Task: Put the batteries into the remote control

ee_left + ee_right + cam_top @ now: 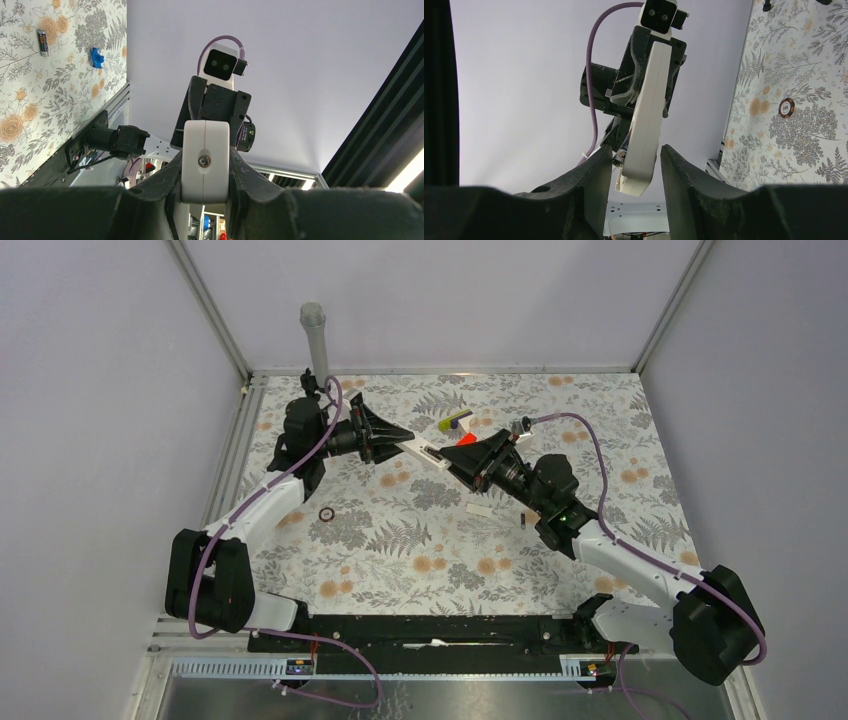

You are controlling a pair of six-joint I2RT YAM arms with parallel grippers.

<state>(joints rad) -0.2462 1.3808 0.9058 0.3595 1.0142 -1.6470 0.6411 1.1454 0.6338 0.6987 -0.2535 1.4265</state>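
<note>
The white remote control (428, 454) hangs above the table between both arms. My left gripper (405, 441) is shut on one end of it, which fills the gap between the fingers in the left wrist view (205, 160). My right gripper (636, 150) is open, its jaws standing either side of the remote control's (646, 120) other end, with a gap to the right finger. A dark battery (622, 155) sits against the remote's side by the left finger (596, 175). Another battery (43, 41) lies on the floral table (400, 570), also seen from above (523, 523).
A small white strip (480, 510) lies on the table near the right arm. A dark ring-shaped chip (326, 514) lies left of centre. A yellow-green piece (452, 422) and a red piece (466, 440) sit behind the grippers. A blue piece (97, 57) lies near the table edge.
</note>
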